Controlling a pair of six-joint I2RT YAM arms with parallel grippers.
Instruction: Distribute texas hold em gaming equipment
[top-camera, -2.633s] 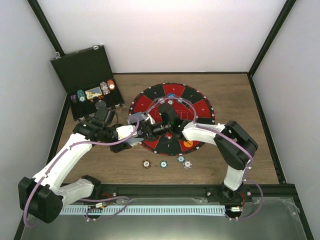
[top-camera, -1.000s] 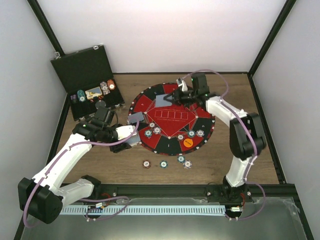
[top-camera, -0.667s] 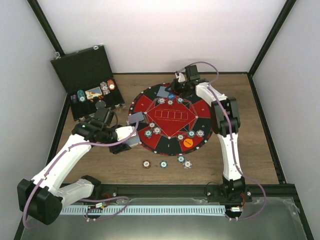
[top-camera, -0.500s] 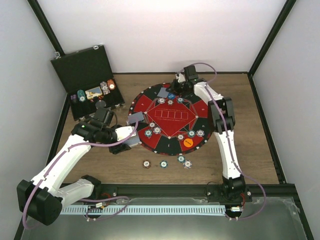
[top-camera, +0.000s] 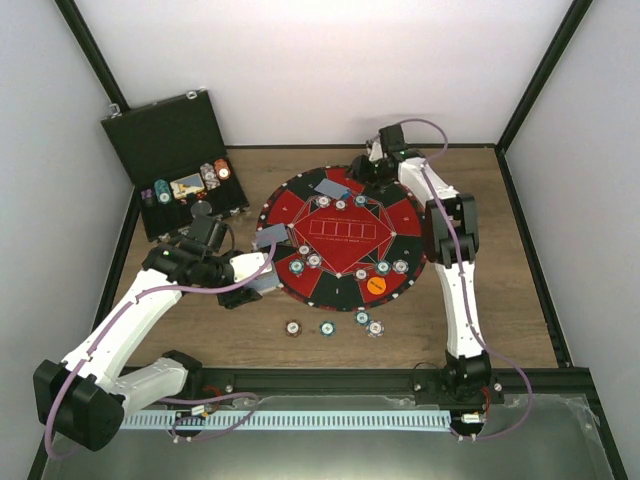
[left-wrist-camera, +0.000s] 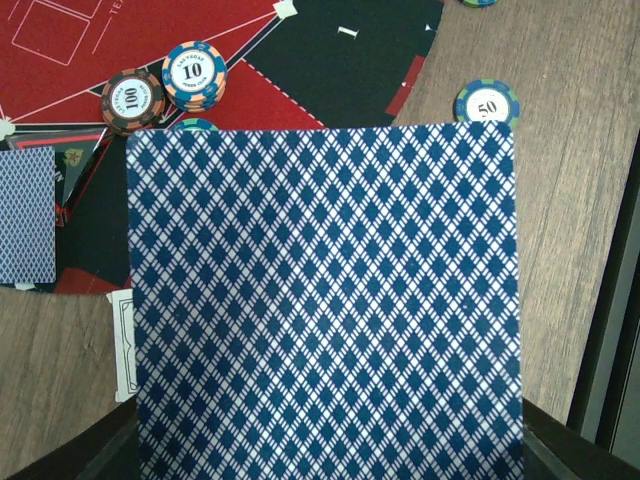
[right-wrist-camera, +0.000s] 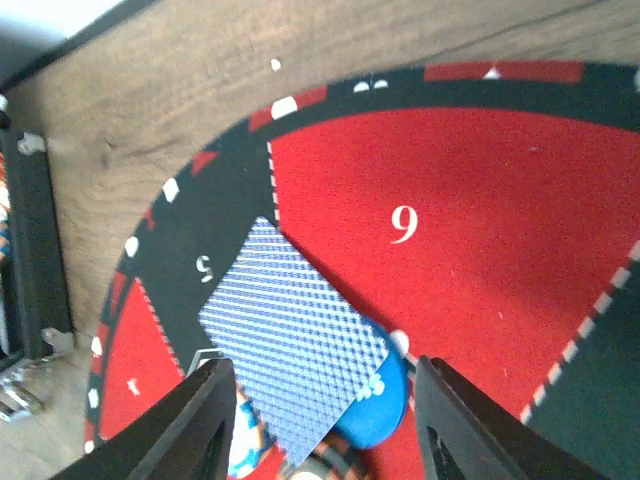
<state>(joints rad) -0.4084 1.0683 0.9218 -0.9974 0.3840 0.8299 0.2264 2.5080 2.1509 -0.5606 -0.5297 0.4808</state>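
Right gripper (right-wrist-camera: 320, 400) jaws apart over flat playing card (right-wrist-camera: 290, 345) overlapping blue marker disc (right-wrist-camera: 375, 412), mat (right-wrist-camera: 450, 250) 11 o'clock. Left gripper (top-camera: 255, 272) clamped blue-backed card (left-wrist-camera: 325, 300), 8 o'clock.

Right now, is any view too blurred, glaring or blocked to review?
Top external: evenly lit, no glare. Left wrist: sharp, but the held blue diamond-backed playing card fills most of the frame. Right wrist: slightly soft, yet the grey-blue playing card on the round red-and-black mat is clear.

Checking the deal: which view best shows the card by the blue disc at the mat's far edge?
Right wrist: the card fills mid-frame, back pattern clear, lying partly over the blue disc. The top view shows it tiny; the left wrist view misses it.
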